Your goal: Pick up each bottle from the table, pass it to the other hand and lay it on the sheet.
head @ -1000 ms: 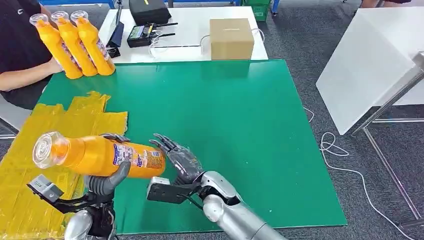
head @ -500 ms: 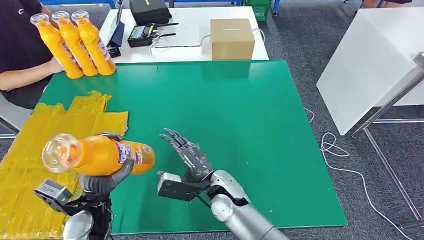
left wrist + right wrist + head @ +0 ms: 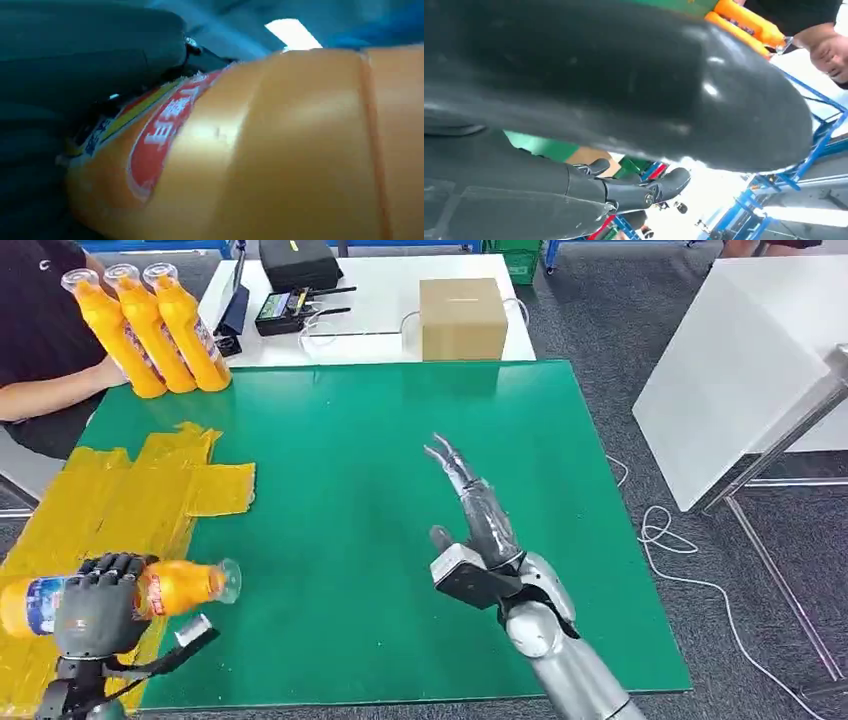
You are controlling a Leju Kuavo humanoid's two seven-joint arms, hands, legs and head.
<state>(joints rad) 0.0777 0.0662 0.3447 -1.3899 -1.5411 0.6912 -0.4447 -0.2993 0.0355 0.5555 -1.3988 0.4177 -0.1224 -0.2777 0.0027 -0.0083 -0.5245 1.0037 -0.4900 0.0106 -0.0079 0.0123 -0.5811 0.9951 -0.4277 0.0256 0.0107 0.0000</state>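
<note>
Left hand [image 3: 98, 605] grips the orange bottle [image 3: 175, 586] around its middle, long axis level and crosswise, cap end toward the green table [image 3: 400, 440], base end out over the yellow sheet [image 3: 120, 500], which lies directly beneath, so judging by that the lay-down is a straight lowering. Right hand [image 3: 475, 510] is released, fingers straight and apart, well clear over the table. Three more bottles [image 3: 150, 325] lean together at the far left corner beside a seated person [image 3: 40, 350]; no containers hold anything.
</note>
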